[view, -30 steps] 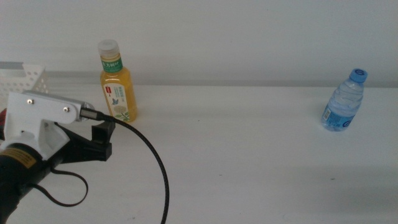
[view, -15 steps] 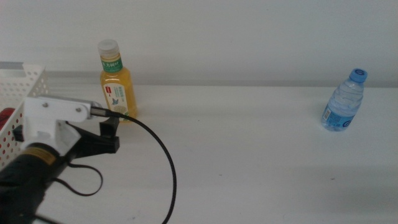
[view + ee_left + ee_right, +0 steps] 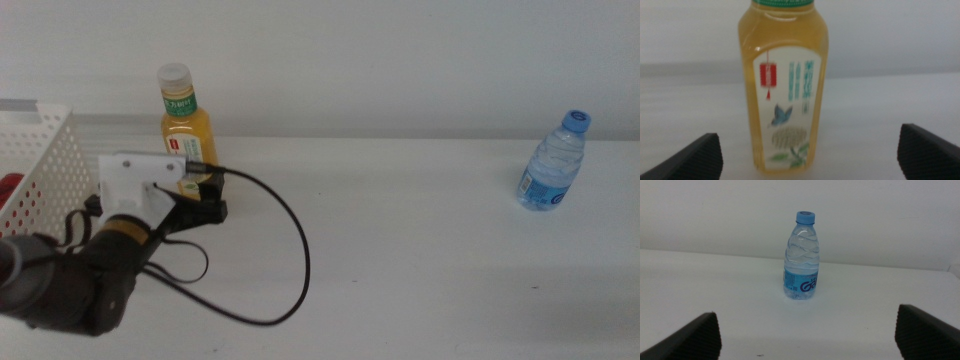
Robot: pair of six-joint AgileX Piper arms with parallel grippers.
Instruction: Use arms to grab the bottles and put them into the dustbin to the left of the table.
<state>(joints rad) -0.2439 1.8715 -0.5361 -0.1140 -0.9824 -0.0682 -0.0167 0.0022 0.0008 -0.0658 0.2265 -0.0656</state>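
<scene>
The left gripper (image 3: 205, 205) is lined up on the juice bottle (image 3: 188, 135) at upper left, jaws spread wide for a grasp. The basket (image 3: 45, 150) at the left edge appears to hold something red. The water bottle (image 3: 552, 165) stands far right, faced by the wide-open right gripper (image 3: 805, 350).

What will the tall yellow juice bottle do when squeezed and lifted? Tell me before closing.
The yellow plastic juice bottle looks full, so probably heavy for its size and fairly stiff. It stands tall and upright, so an off-centre nudge may tip it. Its glossy label could slip. The open left gripper has it centred between the fingers.
</scene>
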